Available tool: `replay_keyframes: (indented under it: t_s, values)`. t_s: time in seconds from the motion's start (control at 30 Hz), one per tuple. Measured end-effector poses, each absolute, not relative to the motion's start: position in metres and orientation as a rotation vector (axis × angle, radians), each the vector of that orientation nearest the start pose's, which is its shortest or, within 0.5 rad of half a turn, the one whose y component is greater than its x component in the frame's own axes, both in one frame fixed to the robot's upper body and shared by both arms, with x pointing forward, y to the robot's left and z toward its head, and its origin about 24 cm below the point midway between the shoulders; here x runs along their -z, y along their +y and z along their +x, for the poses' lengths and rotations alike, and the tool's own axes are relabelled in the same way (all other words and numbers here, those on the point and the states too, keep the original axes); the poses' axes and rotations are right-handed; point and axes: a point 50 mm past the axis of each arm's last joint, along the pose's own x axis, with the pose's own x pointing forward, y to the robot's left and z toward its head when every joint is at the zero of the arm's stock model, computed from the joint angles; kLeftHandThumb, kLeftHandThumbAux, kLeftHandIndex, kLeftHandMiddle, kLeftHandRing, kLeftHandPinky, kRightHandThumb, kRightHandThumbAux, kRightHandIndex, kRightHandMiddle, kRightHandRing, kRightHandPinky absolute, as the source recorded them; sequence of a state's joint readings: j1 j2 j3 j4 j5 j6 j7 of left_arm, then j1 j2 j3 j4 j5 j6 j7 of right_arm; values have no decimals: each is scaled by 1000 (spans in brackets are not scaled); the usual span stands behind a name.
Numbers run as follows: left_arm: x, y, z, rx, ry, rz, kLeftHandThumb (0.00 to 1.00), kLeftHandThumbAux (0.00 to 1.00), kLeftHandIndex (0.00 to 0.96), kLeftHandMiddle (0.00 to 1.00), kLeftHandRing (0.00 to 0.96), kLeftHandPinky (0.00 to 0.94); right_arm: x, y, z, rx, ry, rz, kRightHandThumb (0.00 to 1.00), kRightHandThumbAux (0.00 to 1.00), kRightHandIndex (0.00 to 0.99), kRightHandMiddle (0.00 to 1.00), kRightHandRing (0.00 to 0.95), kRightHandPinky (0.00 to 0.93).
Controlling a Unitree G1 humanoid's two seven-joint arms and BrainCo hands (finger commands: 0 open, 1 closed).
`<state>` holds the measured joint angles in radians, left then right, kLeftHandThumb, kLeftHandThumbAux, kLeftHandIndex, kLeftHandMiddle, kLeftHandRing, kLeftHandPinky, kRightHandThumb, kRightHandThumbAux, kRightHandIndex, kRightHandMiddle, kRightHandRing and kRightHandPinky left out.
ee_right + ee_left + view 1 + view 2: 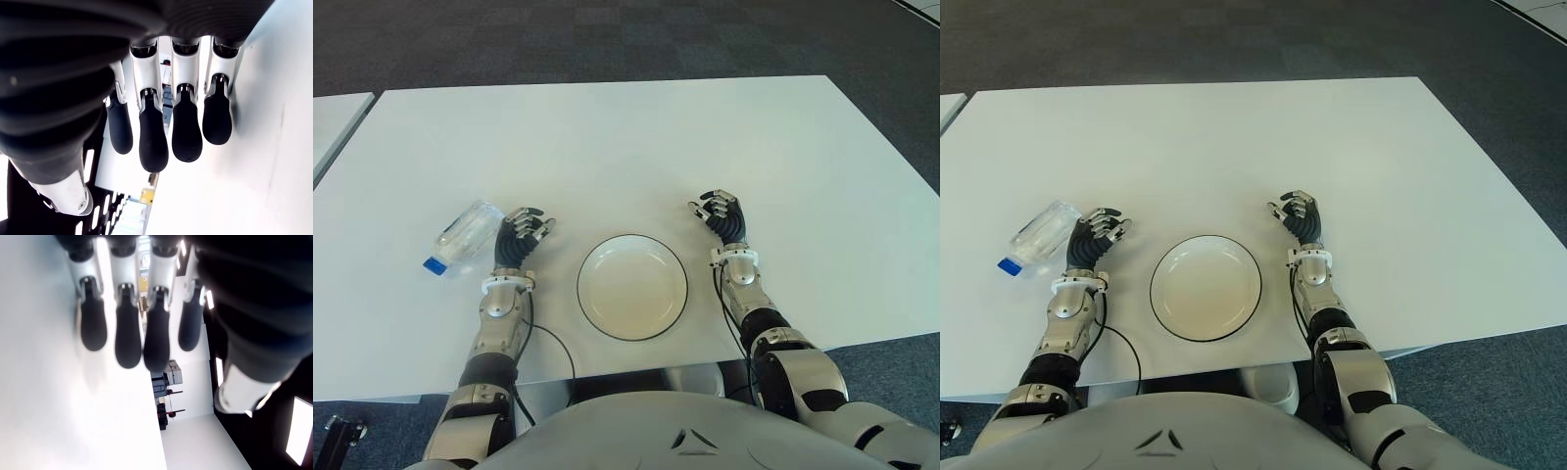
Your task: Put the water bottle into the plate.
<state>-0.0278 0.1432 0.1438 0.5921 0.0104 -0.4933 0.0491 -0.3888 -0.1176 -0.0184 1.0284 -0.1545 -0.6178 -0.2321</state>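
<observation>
1. Table: one, white, rectangular, matte. It bears the plate and the water bottle. A second pale surface shows at the far left edge, well apart from the left hand; only a corner is seen.

2. Plate: one, round, white with a thin dark rim line. It sits between the two hands, just to the right of the left hand and just to the left of the right forearm. Contents: none seen; the well is bare.

3. Water bottle: one, clear plastic, lying on its side on the table, outside the plate. It lies just beside the left hand on that hand's outer, left side, blue cap pointing toward the robot. Whether bottle and hand touch cannot be told. No label band shows on the body; no writing is legible. Any contents cannot be made out.

4. Left hand: one, dark fingers loosely curled, holding nothing; its wrist view shows four fingertips hanging free over the white tabletop.

5. Right hand: one, beyond and to the right of the plate, apart from it. Fingers relaxed, slightly bent, empty.

6. Cables: at least three, thin and black, two of them at the left forearm.
</observation>
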Motion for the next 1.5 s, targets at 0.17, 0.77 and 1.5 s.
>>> replay_keyframes:
  t_s: [0.17, 0.77, 1.5]
  values:
    - [29, 220, 229, -186, 57, 143, 704, 719, 433, 606, 595, 577, 19, -170, 293, 91, 3, -249, 709, 729, 435, 673, 676, 665]
    - [19, 221, 225, -326, -45, 194, 706, 717, 434, 648, 630, 615, 19, -169, 292, 95, 0, -247, 709, 729, 434, 678, 685, 684]
    - [-19, 209, 212, -634, -331, 940, 689, 720, 407, 302, 292, 291, 19, -169, 292, 98, -2, -245, 709, 729, 434, 667, 675, 667]
